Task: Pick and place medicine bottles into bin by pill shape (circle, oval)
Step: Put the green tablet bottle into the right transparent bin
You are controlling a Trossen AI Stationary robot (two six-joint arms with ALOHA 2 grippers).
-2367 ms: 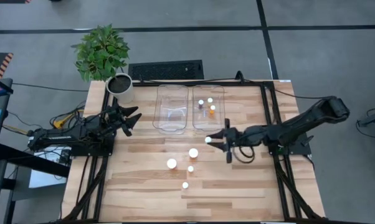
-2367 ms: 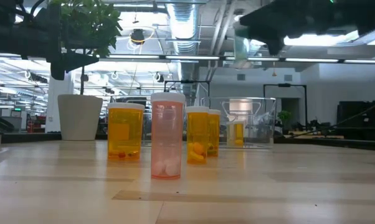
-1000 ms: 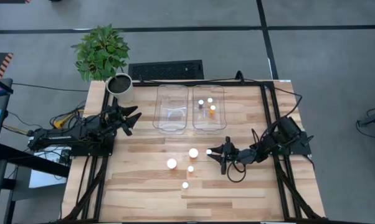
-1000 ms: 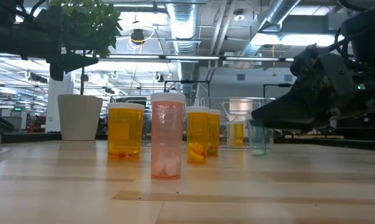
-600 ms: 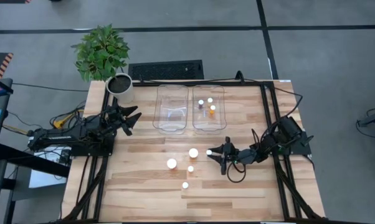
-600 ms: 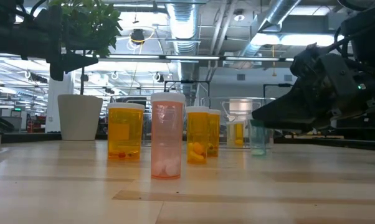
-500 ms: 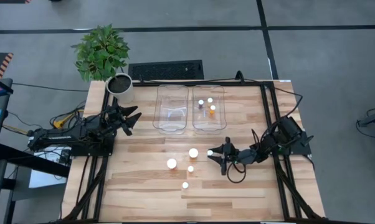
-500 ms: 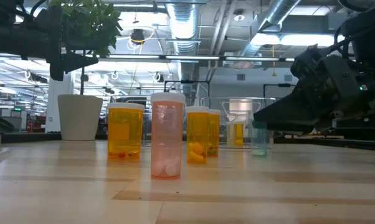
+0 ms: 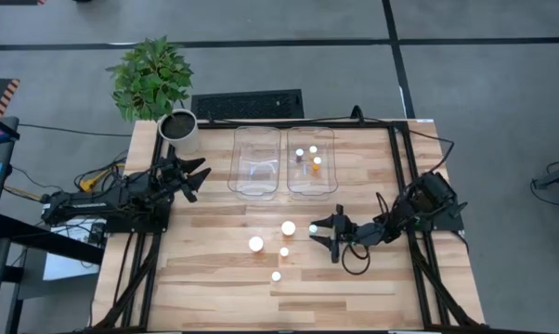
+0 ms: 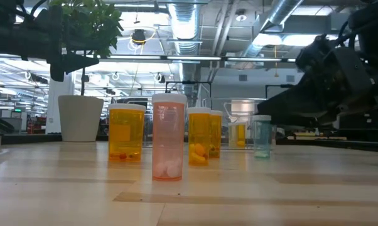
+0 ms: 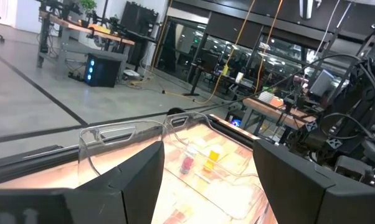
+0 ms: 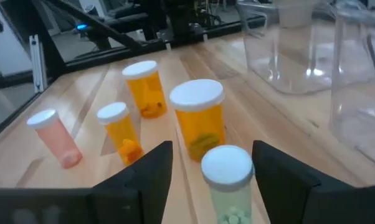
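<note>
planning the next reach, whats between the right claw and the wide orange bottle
The green bottle stands between the open fingers of the right claw, with the wide orange bottle just beyond it. The right wrist view shows this; nothing else sits in that stretch.

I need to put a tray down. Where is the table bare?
Bare: the table's near strip below the bottles, and between the left gripper and those bottles. Crowded: table middle by the right gripper, and the bins.

Five bottles [image 9: 282, 251] mid-table before two bins [image 9: 257, 186], three more bottles [image 9: 307, 160] in the right one.
</note>
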